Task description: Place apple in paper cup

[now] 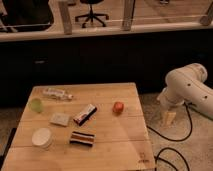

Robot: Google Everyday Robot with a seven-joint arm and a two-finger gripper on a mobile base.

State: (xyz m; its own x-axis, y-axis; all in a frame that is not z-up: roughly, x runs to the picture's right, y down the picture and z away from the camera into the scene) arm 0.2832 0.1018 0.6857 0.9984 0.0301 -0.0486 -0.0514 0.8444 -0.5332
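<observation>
A small red apple (118,107) lies on the wooden table (115,145), right of the middle. A white paper cup (42,137) stands upright near the table's front left corner. My gripper (169,118) hangs off the table's right side, below the white arm (186,86), and points down toward the floor. It is well to the right of the apple and holds nothing that I can see.
On the table lie a clear plastic bottle (56,93) at the back left, a green object (35,104) at the left edge, a white packet (60,119), a dark snack bar (85,114) and a striped packet (82,138). Black cables (175,137) trail on the floor at the right.
</observation>
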